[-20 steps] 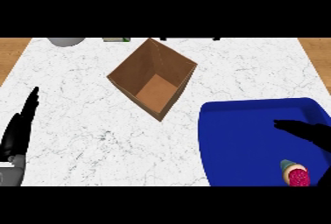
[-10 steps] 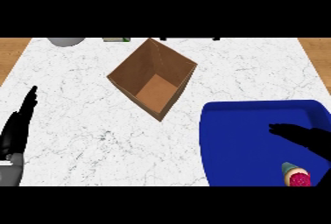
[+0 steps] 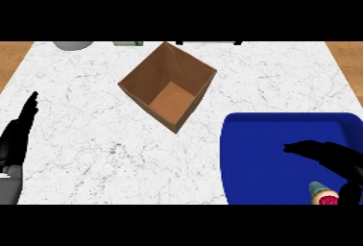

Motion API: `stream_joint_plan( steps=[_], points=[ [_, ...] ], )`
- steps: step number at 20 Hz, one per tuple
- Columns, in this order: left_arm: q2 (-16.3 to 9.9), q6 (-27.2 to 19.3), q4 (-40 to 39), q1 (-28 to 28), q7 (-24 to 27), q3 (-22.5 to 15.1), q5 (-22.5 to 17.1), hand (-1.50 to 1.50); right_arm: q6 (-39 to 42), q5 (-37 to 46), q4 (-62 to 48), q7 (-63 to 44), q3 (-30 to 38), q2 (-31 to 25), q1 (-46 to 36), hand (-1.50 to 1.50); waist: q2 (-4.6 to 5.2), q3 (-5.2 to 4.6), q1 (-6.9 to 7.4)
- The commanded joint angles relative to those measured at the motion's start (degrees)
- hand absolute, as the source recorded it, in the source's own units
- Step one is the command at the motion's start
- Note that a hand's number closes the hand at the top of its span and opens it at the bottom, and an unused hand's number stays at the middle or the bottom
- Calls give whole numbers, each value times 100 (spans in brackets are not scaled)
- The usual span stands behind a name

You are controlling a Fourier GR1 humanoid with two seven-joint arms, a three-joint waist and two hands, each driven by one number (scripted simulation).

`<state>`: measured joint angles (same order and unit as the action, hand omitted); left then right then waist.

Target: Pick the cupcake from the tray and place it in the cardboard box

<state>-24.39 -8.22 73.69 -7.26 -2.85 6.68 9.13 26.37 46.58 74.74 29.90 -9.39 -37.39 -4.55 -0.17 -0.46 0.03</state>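
Your right robot hand (image 3: 333, 156), fingers relaxed and empty, hovers just above the cupcake (image 3: 325, 193), lying sideways on the tray (image 3: 262, 158).

White marble tabletop (image 3: 85, 144) w/ open cardboard box (image 3: 169, 91) near centre-top, turned diamond-wise, nothing inside. Blue tray (image 3: 262, 153) at lower right. Cupcake (image 3: 324, 194) lies on tray near bottom edge, pink top showing. Right hand (image 3: 327, 154) over tray, just above cupcake, fingers extended leftward. Left hand (image 3: 17, 137) rests at left edge, fingers up.
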Motion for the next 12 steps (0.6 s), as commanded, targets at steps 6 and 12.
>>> stream_joint_plan(
  steps=[6,12],
  points=[
    [206,-41,221,109,-143,43,91,0,-1512,445,-211,347,372,426,187,150,13,47,-8],
    [280,90,529,205,-255,-83,163,0,-1833,623,-1060,-140,671,959,-1006,150,23,51,84]
  ],
)
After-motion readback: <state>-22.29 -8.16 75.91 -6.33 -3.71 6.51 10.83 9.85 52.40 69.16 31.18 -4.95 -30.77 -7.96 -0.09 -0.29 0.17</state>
